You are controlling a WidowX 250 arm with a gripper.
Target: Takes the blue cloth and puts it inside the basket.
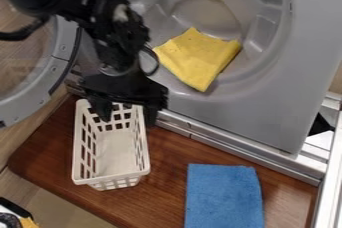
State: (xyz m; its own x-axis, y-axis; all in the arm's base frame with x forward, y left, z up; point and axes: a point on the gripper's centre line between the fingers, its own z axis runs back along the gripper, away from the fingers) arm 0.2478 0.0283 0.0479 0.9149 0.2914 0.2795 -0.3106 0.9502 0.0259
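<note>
Brown surface [167, 182]: bearing basket [115, 178], blue cloth [224, 197]. Claw [127, 114]: hanging over basket's far end, released. Yellow cloth [196, 59]: lying beyond surface.

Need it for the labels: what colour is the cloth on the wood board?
Cloth: plain blue, in the camera view.

Free to pass over the brown board [165, 182], between the white basket [110, 179] and the blue cloth [224, 197]. Blocked beyond by the metal rail [234, 145] and grey panel [260, 117]. Open from above into the basket — except at its far end, beneath the gripper [127, 114].
</note>
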